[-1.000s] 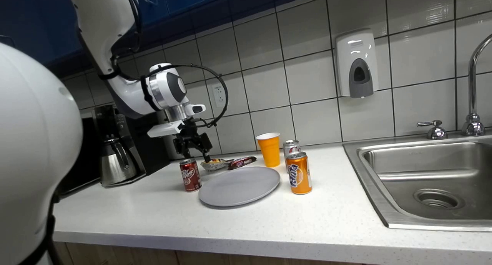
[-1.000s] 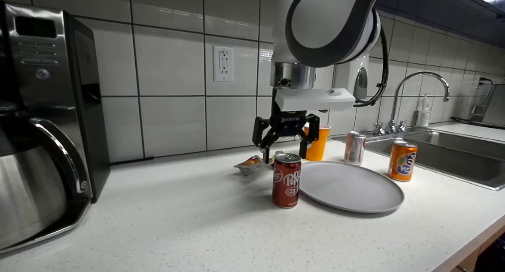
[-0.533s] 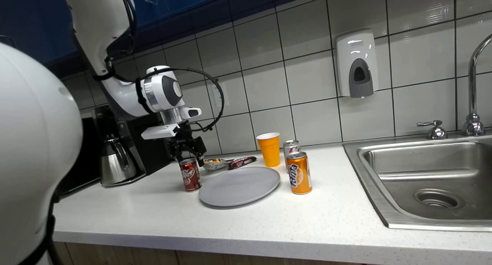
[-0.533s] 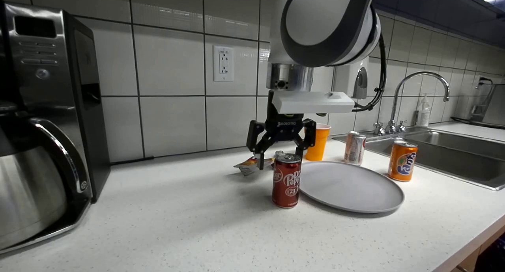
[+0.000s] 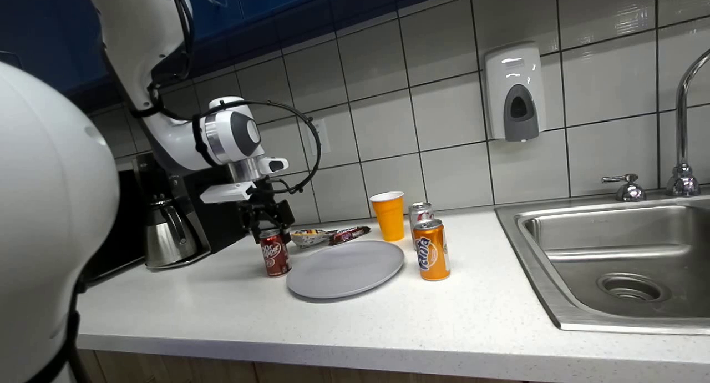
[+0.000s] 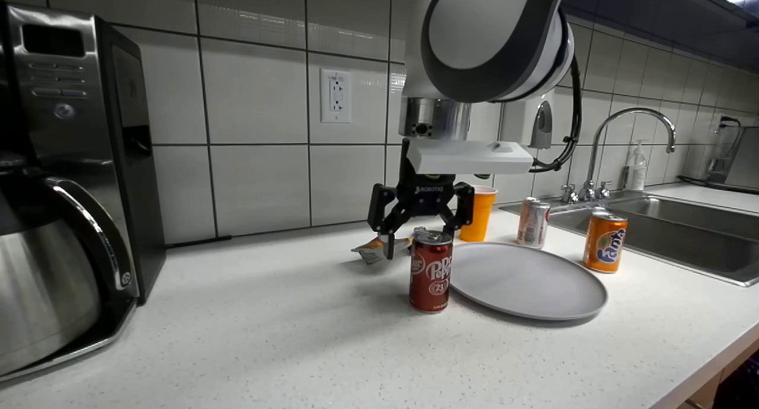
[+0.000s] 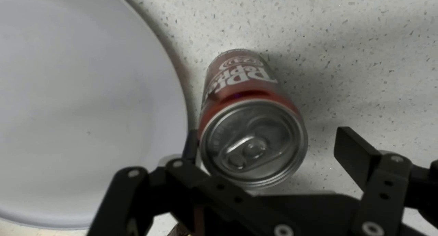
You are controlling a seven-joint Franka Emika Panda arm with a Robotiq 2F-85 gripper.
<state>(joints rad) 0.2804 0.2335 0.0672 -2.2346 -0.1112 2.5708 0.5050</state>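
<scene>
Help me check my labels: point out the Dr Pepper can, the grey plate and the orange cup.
Dr Pepper can (image 6: 431, 272): an exterior view, middle of its printed side.
Grey plate (image 5: 345, 270): an exterior view, bare upper surface.
Orange cup (image 5: 389, 218): an exterior view, middle of its outer wall.

In an exterior view, a plate (image 5: 344, 269) lies mid-frame on the counter (image 5: 222, 305). The Dr Pepper can (image 5: 275, 255) stands just left of it, the Fanta can (image 5: 432, 255) to its right, a cup (image 5: 389, 217) behind; the sink (image 5: 588, 238) sits lower right.
</scene>
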